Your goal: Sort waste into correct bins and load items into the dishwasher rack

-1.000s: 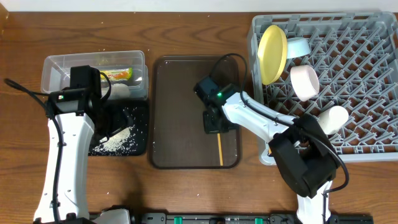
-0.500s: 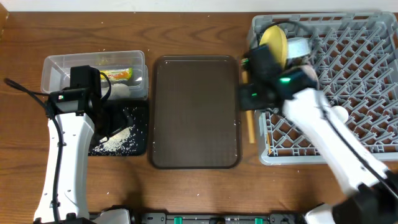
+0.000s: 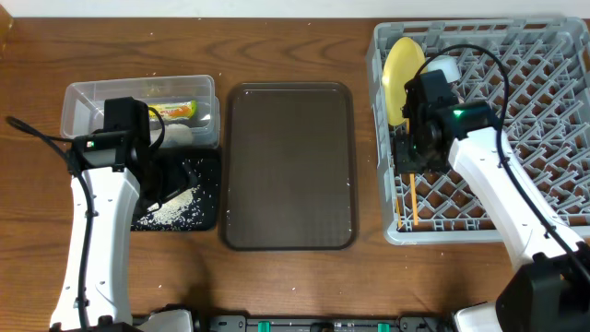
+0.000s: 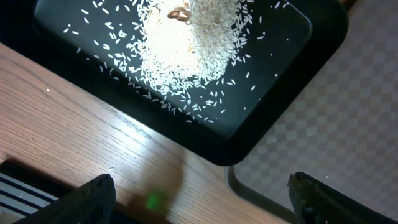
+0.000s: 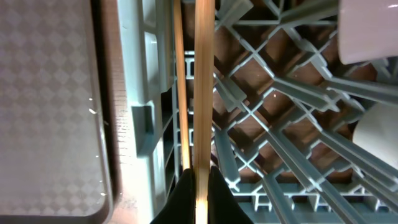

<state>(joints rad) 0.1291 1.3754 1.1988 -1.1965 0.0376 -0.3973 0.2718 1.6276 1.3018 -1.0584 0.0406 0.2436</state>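
Observation:
My right gripper [image 3: 410, 155] is shut on a wooden chopstick [image 5: 202, 93] and holds it upright-lengthwise over the left edge of the grey dishwasher rack [image 3: 516, 129]. A second chopstick [image 5: 179, 81] lies in the rack beside it. The yellow plate [image 3: 403, 74] and light blue bowl [image 3: 444, 66] stand in the rack's back left. White dishes [image 5: 373, 31] show at the right of the right wrist view. My left gripper [image 4: 214, 205] is open and empty above the black tray [image 4: 298, 37], which holds rice [image 4: 186, 43]. The clear tub [image 3: 83, 101] holds the wrapper [image 3: 175, 109] and white scrap [image 3: 180, 136].
The brown serving tray [image 3: 288, 166] lies between the bins and the rack, with nothing on it. The rack's left wall [image 5: 143, 74] runs right beside the tray's edge [image 5: 50, 93]. My right arm crosses the rack and hides part of it.
My right gripper has carried a chopstick from the brown tray rightward to the rack's left edge. The brown tray now holds nothing. The left arm has not moved.

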